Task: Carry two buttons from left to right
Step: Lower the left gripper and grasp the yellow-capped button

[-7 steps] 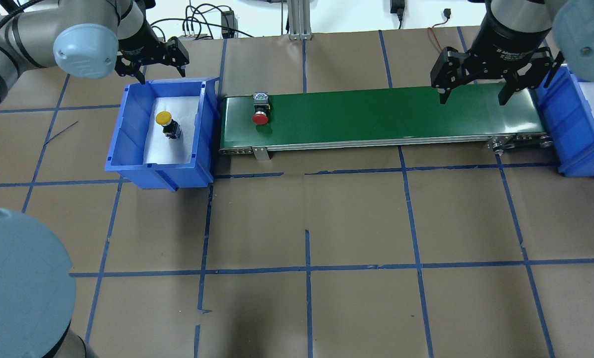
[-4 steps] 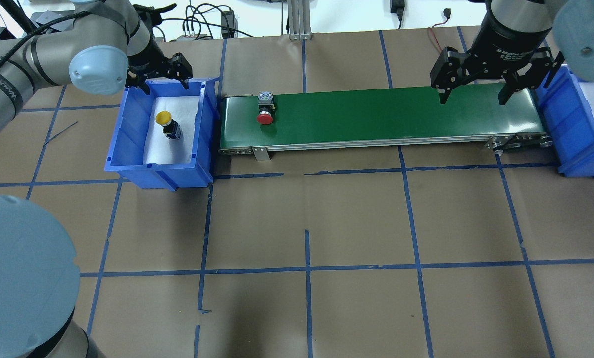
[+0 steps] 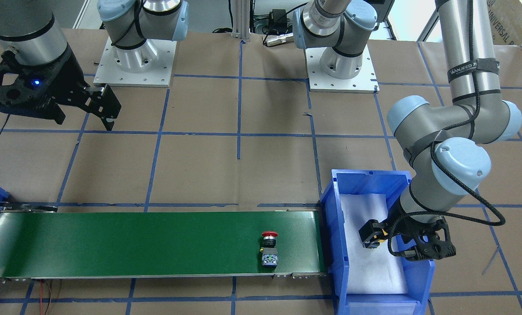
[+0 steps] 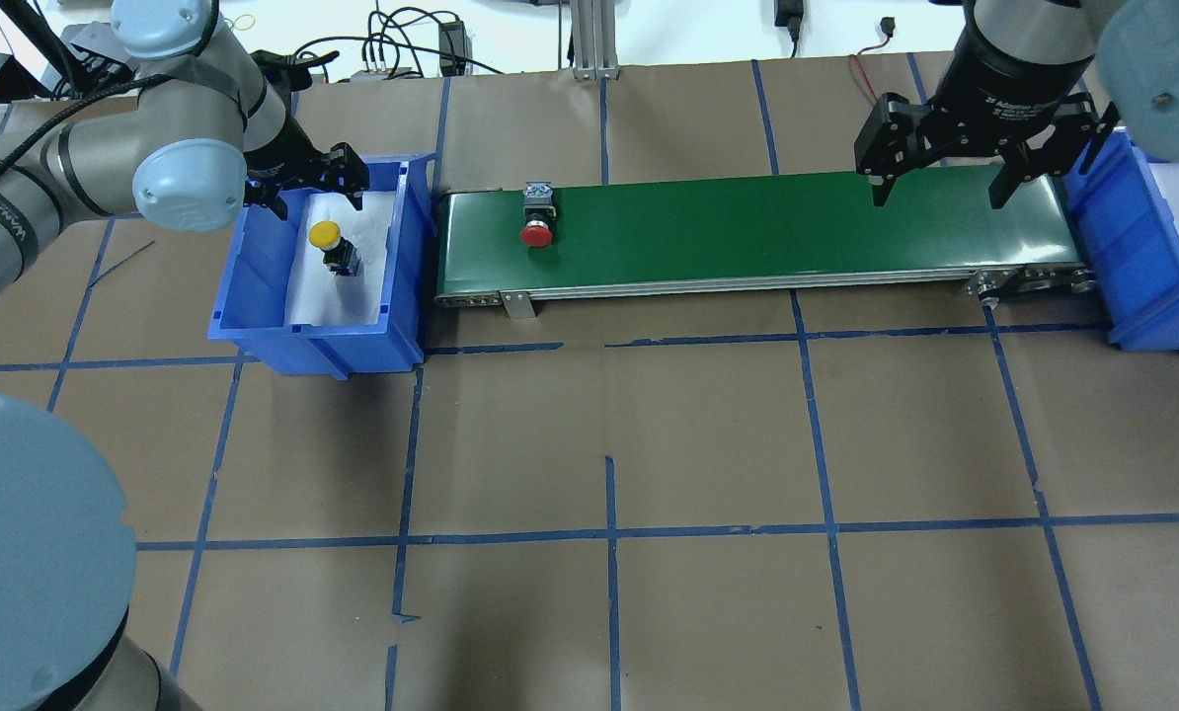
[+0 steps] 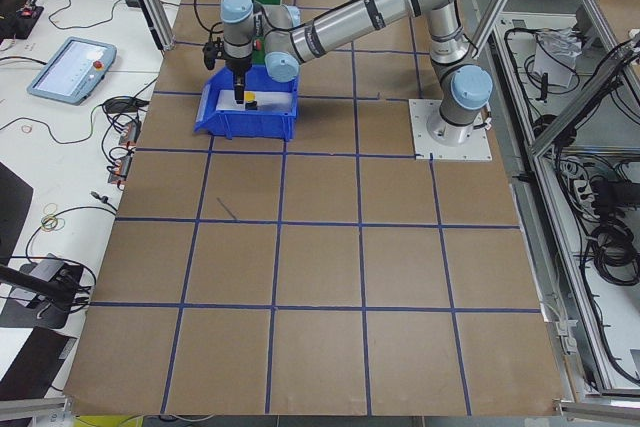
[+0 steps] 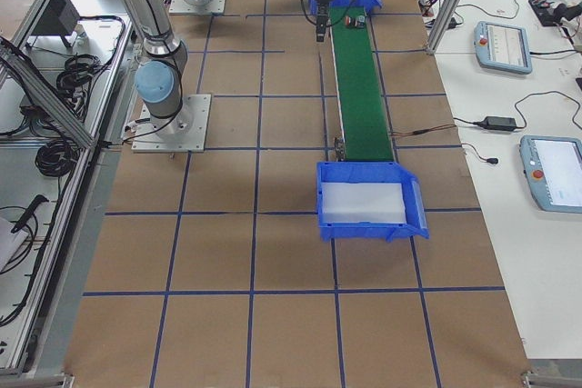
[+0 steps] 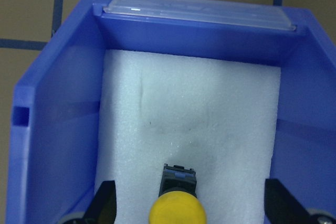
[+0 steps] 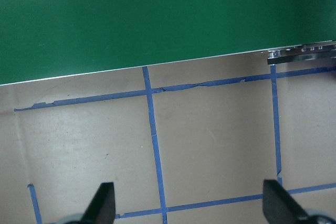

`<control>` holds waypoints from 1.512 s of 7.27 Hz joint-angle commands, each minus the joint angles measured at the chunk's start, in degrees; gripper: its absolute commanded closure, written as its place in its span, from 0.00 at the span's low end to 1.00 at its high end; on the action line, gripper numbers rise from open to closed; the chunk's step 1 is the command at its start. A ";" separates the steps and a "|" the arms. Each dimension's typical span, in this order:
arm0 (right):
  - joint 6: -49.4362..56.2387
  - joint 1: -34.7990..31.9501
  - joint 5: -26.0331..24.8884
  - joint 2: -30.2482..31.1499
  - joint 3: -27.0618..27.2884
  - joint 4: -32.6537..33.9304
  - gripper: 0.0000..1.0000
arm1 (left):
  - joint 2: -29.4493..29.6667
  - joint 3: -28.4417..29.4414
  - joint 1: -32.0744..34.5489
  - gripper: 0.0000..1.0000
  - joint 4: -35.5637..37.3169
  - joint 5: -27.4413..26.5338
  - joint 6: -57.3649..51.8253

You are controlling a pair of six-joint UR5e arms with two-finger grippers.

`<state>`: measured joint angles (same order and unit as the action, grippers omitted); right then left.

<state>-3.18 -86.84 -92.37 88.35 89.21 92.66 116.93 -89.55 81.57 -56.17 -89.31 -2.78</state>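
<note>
The yellow button [image 4: 325, 234] lies on white foam in the left blue bin [image 4: 254, 267]. My left gripper [image 4: 305, 197] is open and low over the bin's far end. In the left wrist view the yellow button's cap [image 7: 177, 211] sits between the open fingers [image 7: 105, 203], with no contact showing. The red button [image 4: 536, 235] lies on its side on the green conveyor [image 4: 747, 227] near its left end; it also shows in the front view [image 3: 269, 236]. My right gripper [image 4: 937, 193] is open and empty above the conveyor's right end.
A second blue bin [image 4: 1142, 257] with white foam stands at the conveyor's right end. The right wrist view shows the belt edge [image 8: 157, 24] and brown paper with blue tape lines. Cables and an aluminium post stand at the table's far edge.
My left gripper has come down and forward into the left bin over the yellow button. The red button has drifted a little to the right on the belt. The right arm is still.
</note>
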 commanded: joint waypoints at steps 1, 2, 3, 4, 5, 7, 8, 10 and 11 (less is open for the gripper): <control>-0.16 0.00 0.09 0.15 0.00 -0.02 0.00 | 0.05 -0.28 -0.19 0.00 -2.17 0.01 -0.21; -0.33 0.00 0.09 0.07 0.09 0.33 0.00 | 0.23 -0.37 -0.19 0.00 -2.54 0.01 -0.21; -0.24 -0.09 0.18 0.07 0.00 0.42 0.00 | 0.40 -0.63 -0.19 0.00 -2.54 0.01 -0.21; 0.02 0.00 0.35 0.07 0.00 0.59 0.00 | 0.41 -0.98 -0.19 0.00 -2.72 0.01 -0.21; 0.63 0.00 0.09 0.07 0.00 0.51 0.00 | 0.49 -1.07 -0.19 0.03 -2.72 0.01 -0.21; 0.11 -0.26 0.00 0.24 0.09 0.42 0.00 | 0.50 -1.16 -0.19 0.59 -2.81 0.10 -0.29; 0.54 -0.26 0.09 0.15 0.17 0.50 0.00 | 0.49 -0.90 -0.19 0.82 -3.77 0.10 -0.47; 0.28 -0.26 0.18 0.24 0.53 0.68 0.00 | 0.49 0.68 -0.19 0.94 -4.30 0.01 -0.38; 0.02 -0.26 0.18 0.15 0.61 0.59 0.00 | -0.03 2.17 -0.19 0.94 -5.00 -0.25 -0.12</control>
<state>-2.92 -87.10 -92.21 88.57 89.71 93.27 117.29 -88.85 81.39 -60.53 -89.33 -3.12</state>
